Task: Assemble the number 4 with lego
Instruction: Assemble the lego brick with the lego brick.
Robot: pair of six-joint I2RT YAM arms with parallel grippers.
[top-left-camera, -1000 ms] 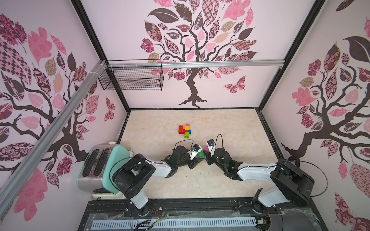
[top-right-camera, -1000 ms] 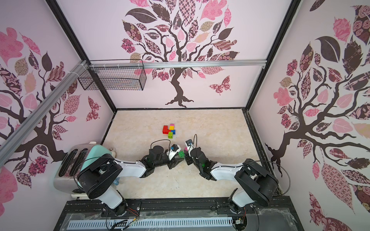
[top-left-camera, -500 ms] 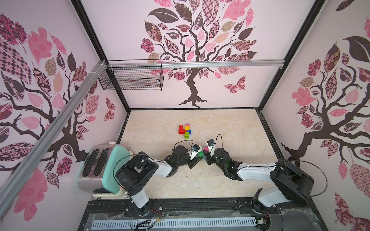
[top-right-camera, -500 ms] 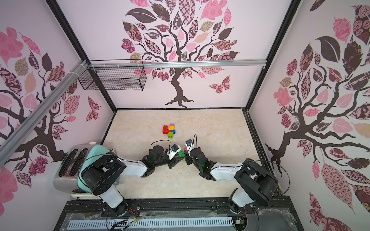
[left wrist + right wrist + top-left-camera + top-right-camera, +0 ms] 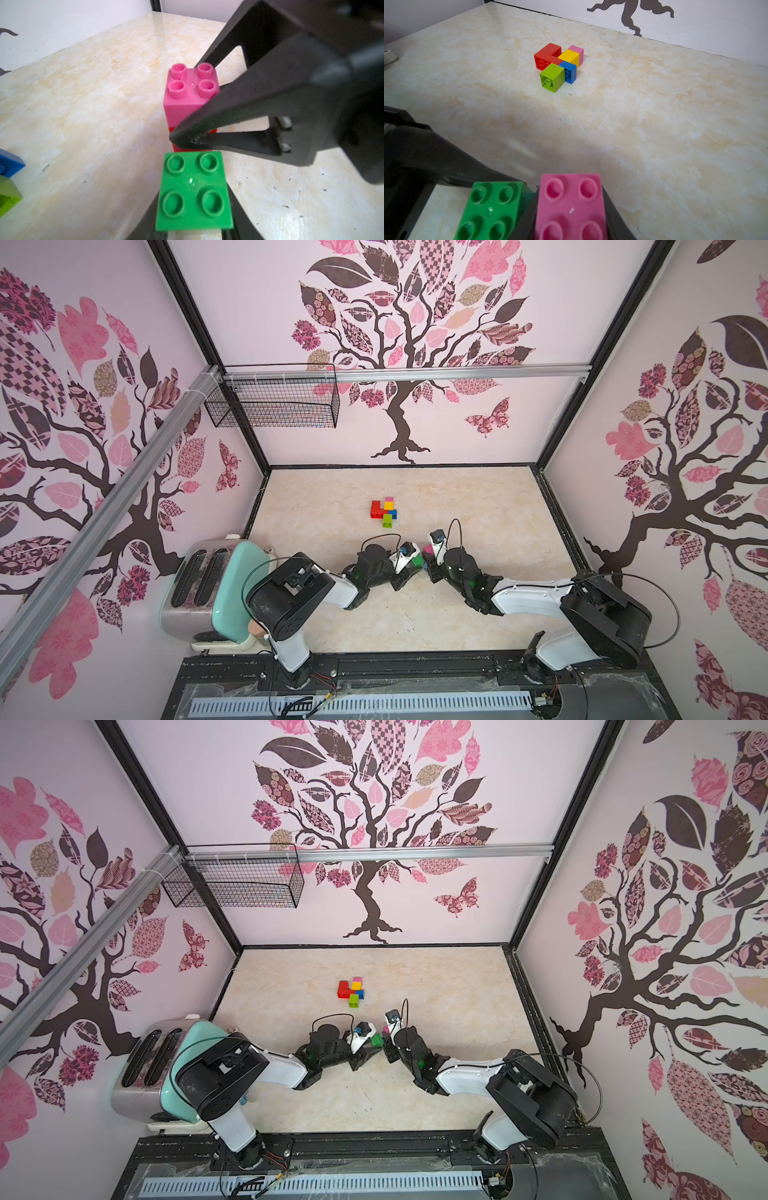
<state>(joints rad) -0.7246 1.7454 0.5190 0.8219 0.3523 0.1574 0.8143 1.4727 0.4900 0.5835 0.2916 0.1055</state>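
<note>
The two arms are found nose to nose at the near middle of the pale marbled counter (image 5: 478, 506). The left gripper (image 5: 409, 569) is closed on a small green four-stud plastic brick (image 5: 194, 191). The brick is pinched between the black fingers (image 5: 241, 224), one on each flank, with its studs turned up toward the wrist camera. Opposite, the right gripper (image 5: 431, 562) is clamped on a little stack, a pink four-stud plastic brick (image 5: 187, 99) seated on a red plastic brick (image 5: 171, 128). Its tapered black fingers (image 5: 249, 108) are pressed against the stack's sides, and one tip is seen down at the red layer. The green brick is held just beside that stack, its far edge close under the red brick, though whether contact is made cannot be told. In the right wrist view the green brick is shown slightly tilted next to the pink one. Farther back, toward the rear wall and well apart from both grippers, a flat cluster of joined plastic bricks (image 5: 558, 62) is laid on the counter. An L-shaped red part, yellow, pink and blue pieces are made out, with a lime piece at the near end. A mint-and-chrome toaster (image 5: 216, 589) is parked at the counter's left edge beside the left arm, and a black wire basket (image 5: 274, 402) is hung up on the rail.
</note>
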